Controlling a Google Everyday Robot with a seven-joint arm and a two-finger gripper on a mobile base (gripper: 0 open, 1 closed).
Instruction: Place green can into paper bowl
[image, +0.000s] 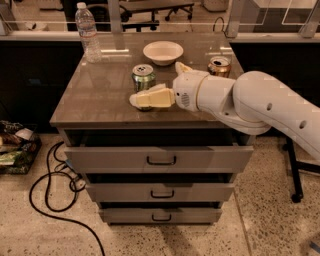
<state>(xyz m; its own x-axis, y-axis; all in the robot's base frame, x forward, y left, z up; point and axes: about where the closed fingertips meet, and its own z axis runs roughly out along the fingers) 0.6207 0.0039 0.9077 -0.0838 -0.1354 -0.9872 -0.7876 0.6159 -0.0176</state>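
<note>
The green can (143, 76) stands upright on the cabinet top (100, 95), a little left of centre. The white paper bowl (163, 52) sits empty behind it, towards the back edge. My gripper (156, 84) reaches in from the right at can height and is open. Its near finger (150, 98) lies across the front of the can's base and hides the lower part. The far finger (181, 67) shows to the right of the can, behind the wrist. The can is not lifted.
A gold can (219, 66) stands at the right, behind my arm. A clear water bottle (87, 32) stands at the back left corner. The top drawer (160, 159) is pulled out slightly. A black cable (55, 185) and clutter lie on the floor at the left.
</note>
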